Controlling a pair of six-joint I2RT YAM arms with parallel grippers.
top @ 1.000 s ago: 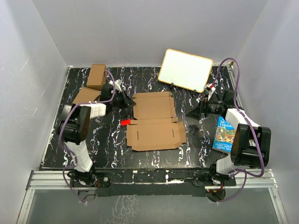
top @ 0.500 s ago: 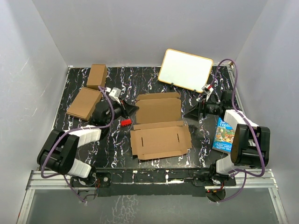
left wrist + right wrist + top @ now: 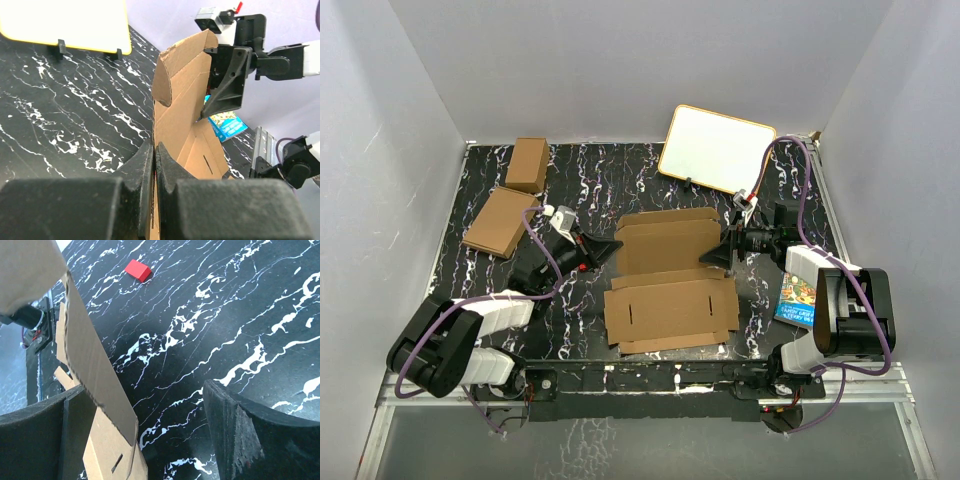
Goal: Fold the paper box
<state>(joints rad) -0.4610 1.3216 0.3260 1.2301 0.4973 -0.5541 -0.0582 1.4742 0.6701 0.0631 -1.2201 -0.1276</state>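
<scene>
I am pinching my left jaws shut on the paper box (image 3: 670,300), which is sitting in the middle of the black marbled counter (image 3: 620,175) between my two arms. In my left wrist view my two fingers (image 3: 145,165) are pressing together on the left edge of the cardboard, with no gap showing beside the sheet. The front part of the box is sloping, its back edge lifted off the counter, slits facing up, while the rear panel is tilting up off the surface, its side flap curling over at the top.

I am holding my right jaws wide at the box's right edge. In my right wrist view the raised cardboard edge is standing in the gap, close against one finger, while the other finger (image 3: 240,430) is well apart from it across bare counter. I cannot tell whether the near finger is touching the sheet.

A small red block (image 3: 138,270) is lying on the counter just beside my left jaws. A whiteboard with a yellow rim (image 3: 717,150) is leaning on its stand at the back. A colourful book (image 3: 798,290) is lying near the right edge. Two brown cartons (image 3: 528,164) (image 3: 501,220) are sitting in the back left corner, well apart from the box.
</scene>
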